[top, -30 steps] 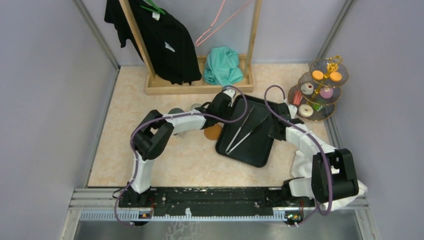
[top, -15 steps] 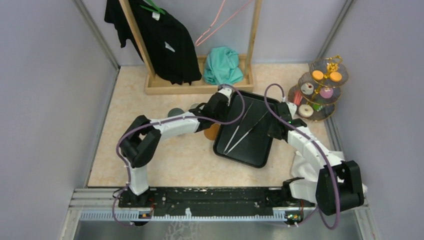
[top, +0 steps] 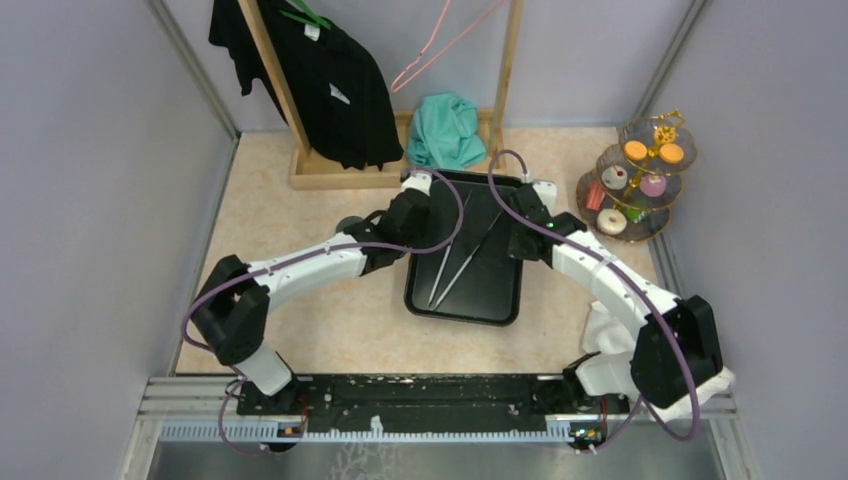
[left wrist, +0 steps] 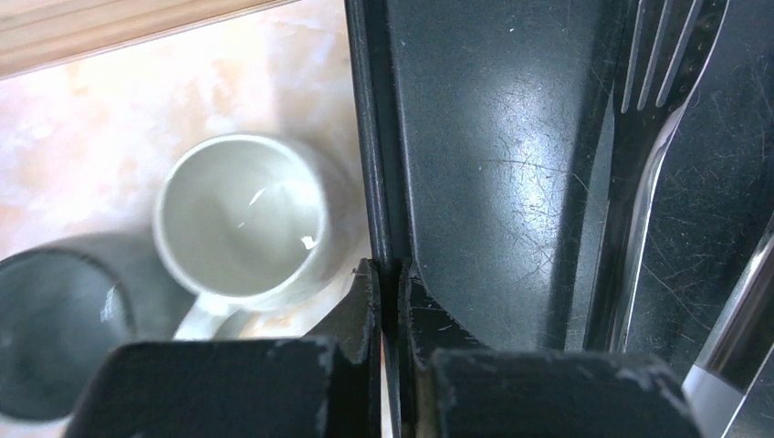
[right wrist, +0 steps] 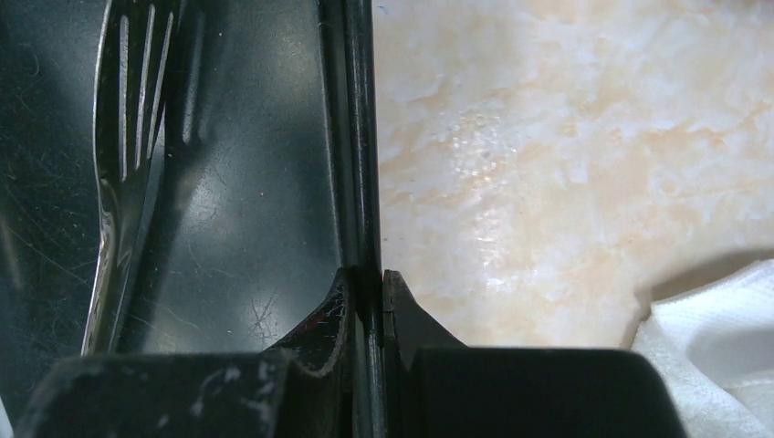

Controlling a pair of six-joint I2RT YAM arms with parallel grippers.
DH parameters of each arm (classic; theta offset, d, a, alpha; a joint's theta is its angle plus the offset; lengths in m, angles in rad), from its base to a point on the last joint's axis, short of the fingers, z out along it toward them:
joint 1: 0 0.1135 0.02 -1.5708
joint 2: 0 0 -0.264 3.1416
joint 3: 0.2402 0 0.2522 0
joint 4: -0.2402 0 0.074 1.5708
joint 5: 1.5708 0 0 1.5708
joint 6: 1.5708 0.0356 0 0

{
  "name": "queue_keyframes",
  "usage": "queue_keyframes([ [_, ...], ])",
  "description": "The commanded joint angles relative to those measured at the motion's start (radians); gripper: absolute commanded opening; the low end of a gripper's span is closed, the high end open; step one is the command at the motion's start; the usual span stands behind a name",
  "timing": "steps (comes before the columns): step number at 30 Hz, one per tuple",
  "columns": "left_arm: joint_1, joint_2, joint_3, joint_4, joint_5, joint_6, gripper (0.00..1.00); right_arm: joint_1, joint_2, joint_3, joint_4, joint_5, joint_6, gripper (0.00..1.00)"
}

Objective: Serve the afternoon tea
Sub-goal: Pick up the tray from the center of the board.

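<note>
Shifted left and squared up, black tray is kept level by left hand and right hand clamped on opposite rims; tiered stand is left at desk's far right.

The white arms have black joints, looping purple cables and scuffed black end effectors.

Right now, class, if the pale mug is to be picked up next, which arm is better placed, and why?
Left. The left gripper grips the left rim of the black tray, with the pale mug beside it. The right gripper holds the opposite rim, across the tray. It must release first.
</note>
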Motion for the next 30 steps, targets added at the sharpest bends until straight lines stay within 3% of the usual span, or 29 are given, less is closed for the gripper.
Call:
queue_keyframes([
  [1,-0.038,-0.104,-0.027,-0.04,-0.021,-0.018,0.0,0.077,0.069,0.15,0.102,0.041,0.013,0.0],
  [18,-0.038,-0.304,-0.066,-0.314,-0.315,-0.196,0.0,0.272,0.434,0.575,0.079,0.023,-0.069,0.0],
  [30,-0.037,-0.498,-0.146,-0.554,-0.455,-0.411,0.0,0.442,0.728,1.027,-0.053,0.037,-0.109,0.0],
])
